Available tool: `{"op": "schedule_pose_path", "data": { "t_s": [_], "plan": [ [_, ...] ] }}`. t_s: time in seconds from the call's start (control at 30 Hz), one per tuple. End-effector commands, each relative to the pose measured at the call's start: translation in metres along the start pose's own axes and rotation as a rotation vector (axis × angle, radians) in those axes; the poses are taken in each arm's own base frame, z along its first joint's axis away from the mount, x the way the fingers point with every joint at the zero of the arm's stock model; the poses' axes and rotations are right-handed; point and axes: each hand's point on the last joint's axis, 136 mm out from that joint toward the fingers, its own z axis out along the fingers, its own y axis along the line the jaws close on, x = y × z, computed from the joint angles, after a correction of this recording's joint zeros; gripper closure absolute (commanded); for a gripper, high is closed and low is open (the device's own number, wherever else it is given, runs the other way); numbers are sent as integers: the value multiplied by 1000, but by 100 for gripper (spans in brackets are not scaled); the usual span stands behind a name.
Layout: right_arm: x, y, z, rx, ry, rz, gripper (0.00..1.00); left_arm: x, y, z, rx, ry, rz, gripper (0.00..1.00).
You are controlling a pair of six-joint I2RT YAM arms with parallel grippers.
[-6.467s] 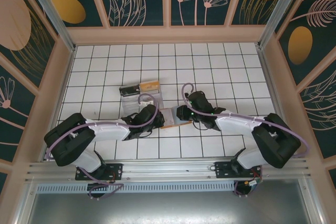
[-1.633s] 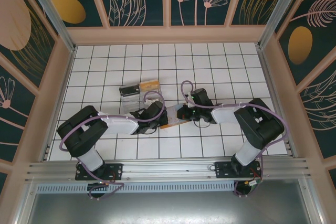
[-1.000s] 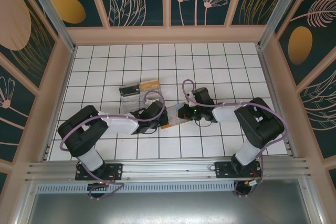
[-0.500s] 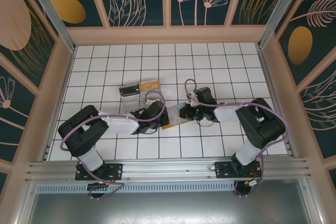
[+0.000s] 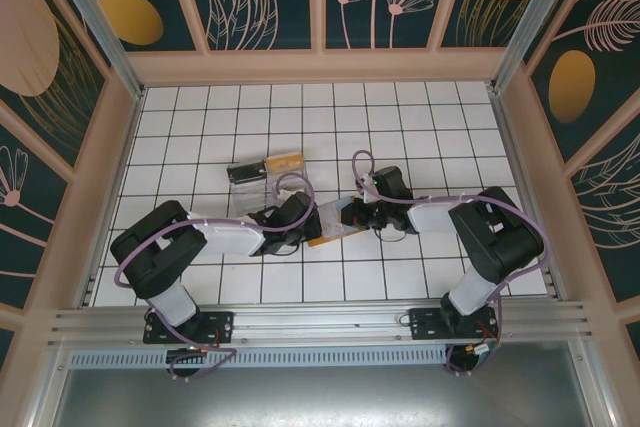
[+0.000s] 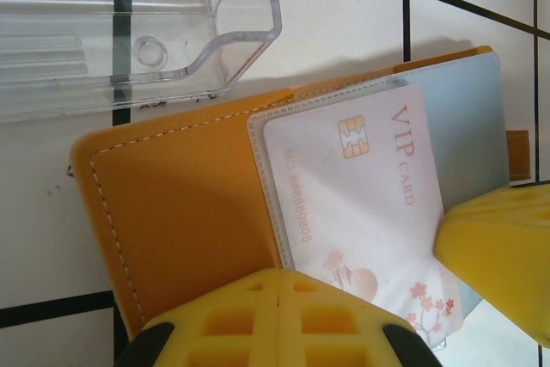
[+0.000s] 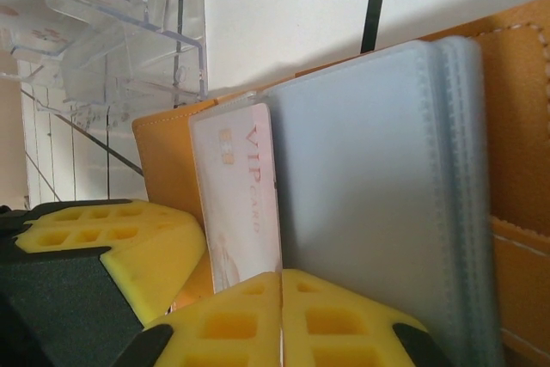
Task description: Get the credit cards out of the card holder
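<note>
The holder (image 5: pixel 327 230) lies open mid-table (image 5: pixel 400 137), nearer its front edge; the left claw (image 6: pixel 279 315), closed tight, presses on its orange cover. The right claw (image 7: pixel 281 320) looks pinched shut on the card (image 6: pixel 361 204), which is thin, stiff and slick: best nipped by its bared edge.

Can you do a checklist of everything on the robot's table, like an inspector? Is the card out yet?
Surface: white tiled table, black grid lines.
Job's things: orange card holder lies open; white VIP credit card sits in a clear sleeve, not out yet.
Clutter: clear plastic tray beside the holder.
Tools: left tool shut at the holder's edge; right tool shut at the card's end.
Cables: purple cables loop over both arms.
Surroundings: leaf-patterned walls.
</note>
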Motion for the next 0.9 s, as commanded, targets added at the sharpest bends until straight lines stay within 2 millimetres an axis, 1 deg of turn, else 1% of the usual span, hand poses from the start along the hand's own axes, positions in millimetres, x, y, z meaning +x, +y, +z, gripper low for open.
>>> {"op": "schedule_pose_path", "data": {
  "t_s": [0.0,0.1,0.17,0.23,0.5,0.63,0.8,0.87],
  "plan": [
    [3,-5,0,-11,3,15,92,20,32,5,-107,71,21,100],
    [3,-6,-1,-9,0,21,92,20,32,5,-108,72,22,100],
    [3,-5,-2,-12,-3,20,97,21,33,5,-110,72,23,100],
    [3,-6,-3,-12,-7,23,99,21,33,5,-111,73,24,100],
    [0,-17,-9,5,-21,52,98,21,33,5,-112,74,24,100],
    [0,-16,-10,-6,-19,52,98,21,33,5,-111,75,24,100],
    [0,-11,-10,-27,-15,48,94,21,32,5,-106,75,24,100],
    [0,-8,-10,-40,-15,44,94,21,32,5,-108,76,25,100]
  ]
}}
